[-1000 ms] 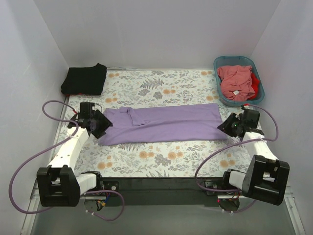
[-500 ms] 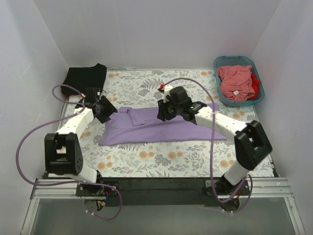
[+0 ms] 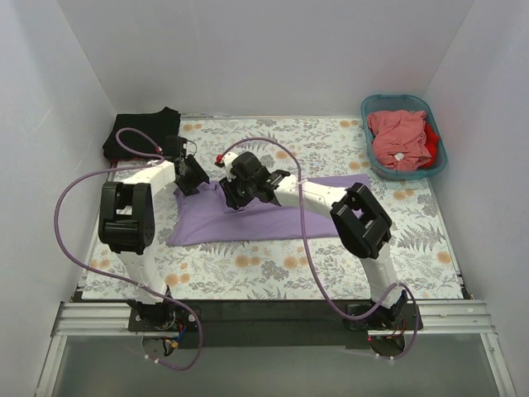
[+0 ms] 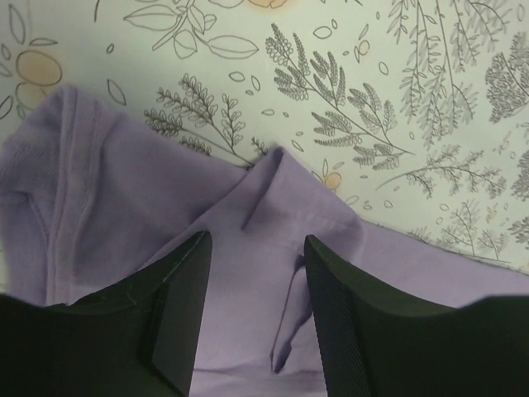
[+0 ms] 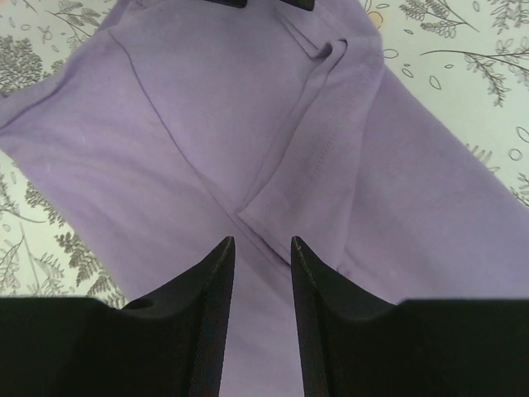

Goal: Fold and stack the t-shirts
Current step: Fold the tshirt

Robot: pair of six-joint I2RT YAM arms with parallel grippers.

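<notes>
You are midway through folding the lavender shirt point(image 3: 264, 222), which lies as a long band across the middle of the tabletop point(image 3: 281, 273), apparently already doubled lengthwise, with its collar end toward the left edge. Both arms reach over that collar end. Your left fingers point(image 4: 180, 306) stand moderately apart above a loose sleeve flap, with cloth showing in the gap and nothing pinched. Your right fingers point(image 5: 211, 314) stand narrower over a stitched hem, and they too grip nothing as far as the wrist view shows. The step in hand looks like taking hold of this end for the crosswise fold. For the next move, you would need each pair lowered onto its own corner of the band and closed through every layer, then both lifted together and carried evenly toward the right edge so the layers do not slide apart. The black shirt point(image 3: 142, 132), folded at the far left corner, looks like the stack to build on, while a salmon-pink shirt point(image 3: 398, 136) waits in the basket point(image 3: 397, 98) at the far right corner
</notes>
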